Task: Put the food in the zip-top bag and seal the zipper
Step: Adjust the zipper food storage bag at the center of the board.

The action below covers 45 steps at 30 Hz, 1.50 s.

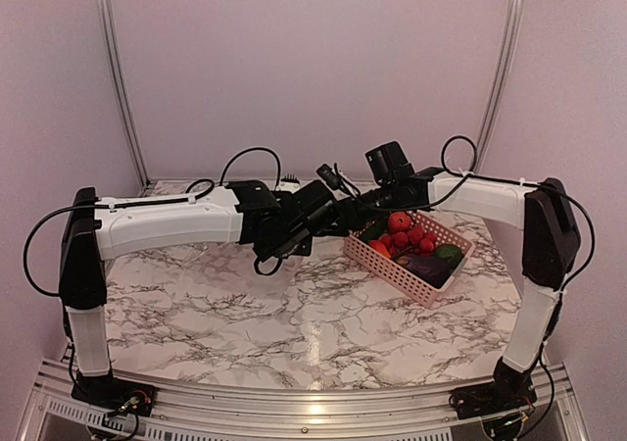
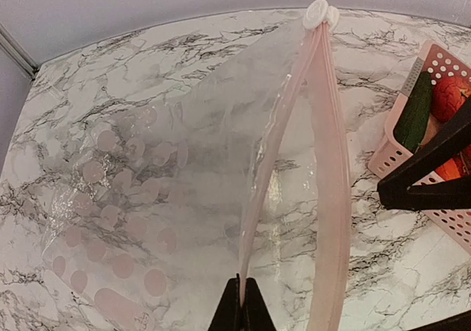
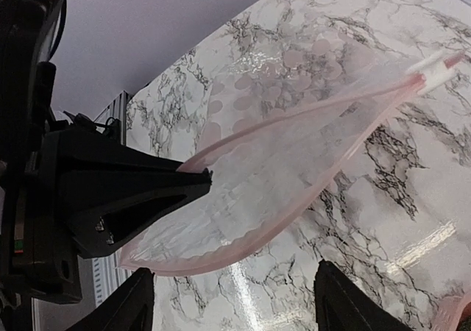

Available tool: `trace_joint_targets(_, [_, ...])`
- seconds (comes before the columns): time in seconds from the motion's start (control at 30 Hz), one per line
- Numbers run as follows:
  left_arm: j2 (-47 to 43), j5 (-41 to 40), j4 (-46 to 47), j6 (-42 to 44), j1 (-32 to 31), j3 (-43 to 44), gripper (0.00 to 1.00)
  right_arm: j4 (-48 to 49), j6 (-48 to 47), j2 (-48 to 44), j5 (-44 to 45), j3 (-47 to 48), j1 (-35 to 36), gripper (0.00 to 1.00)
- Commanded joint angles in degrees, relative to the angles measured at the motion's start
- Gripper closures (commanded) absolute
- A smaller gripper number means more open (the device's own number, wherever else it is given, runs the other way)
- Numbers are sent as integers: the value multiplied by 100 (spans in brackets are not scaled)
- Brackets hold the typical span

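Note:
The clear zip-top bag [image 2: 147, 184] with pale pink dots hangs over the table, its mouth gaping. My left gripper [image 2: 245, 301] is shut on one lip of the pinkish zipper strip [image 2: 274, 154]; the other lip [image 2: 331, 198] hangs free. In the right wrist view the bag [image 3: 294, 147] opens toward my right gripper [image 3: 239, 301], which is open and empty just below the lower lip. The food lies in the pink basket [image 1: 392, 268]: red fruits [image 1: 407, 233], eggplant [image 1: 423, 265], a round green piece [image 1: 449, 255], and the cucumber [image 2: 416, 110].
Both grippers meet at the table's middle back, left gripper [image 1: 312, 227] and right gripper [image 1: 343, 214] close together. The basket [image 2: 390, 154] stands just right of the bag. A white slider [image 2: 320, 11] sits at the zipper's far end. Walls close the back and sides.

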Motion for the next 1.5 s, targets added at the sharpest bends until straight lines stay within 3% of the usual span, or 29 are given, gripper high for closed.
trace_joint_targets(0.0, [-482, -25, 410, -138, -23, -192, 100, 78, 450, 137, -146, 241, 94, 30])
trace_joint_targets(0.27, [-749, 204, 799, -85, -91, -501, 100, 222, 560, 387, -192, 329, 224, 37])
trace_joint_targets(0.5, [-780, 204, 867, -89, -111, -606, 100, 385, 764, 363, -824, 429, 256, 39])
trace_joint_targets(0.67, [-868, 216, 955, -96, -133, -676, 100, 740, 992, 120, -821, 224, 257, 39])
trace_joint_targets(0.9, [-1102, 255, 1242, -13, -194, -876, 100, 484, 1284, 640, 86, 659, 257, 63])
trace_joint_targets(0.93, [-1129, 259, 1279, -12, -194, -916, 100, 465, 1295, 729, 90, 744, 258, 70])
trace_joint_targets(1.0, [-1159, 198, 1335, -11, -198, -1002, 100, 337, 1284, 874, 90, 928, 257, 97])
trace_joint_targets(1.2, [-1034, -22, 1435, -66, -149, -1180, 100, 689, 1545, 432, 123, 554, 323, 100])
trace_joint_targets(1.37, [-786, 17, 1517, -73, -95, -1101, 72, 778, 1627, 73, 291, 314, 445, 100])
trace_joint_targets(1.47, [-709, 4, 1498, -91, -64, -1061, 63, 800, 1672, 16, 249, 263, 450, 100])
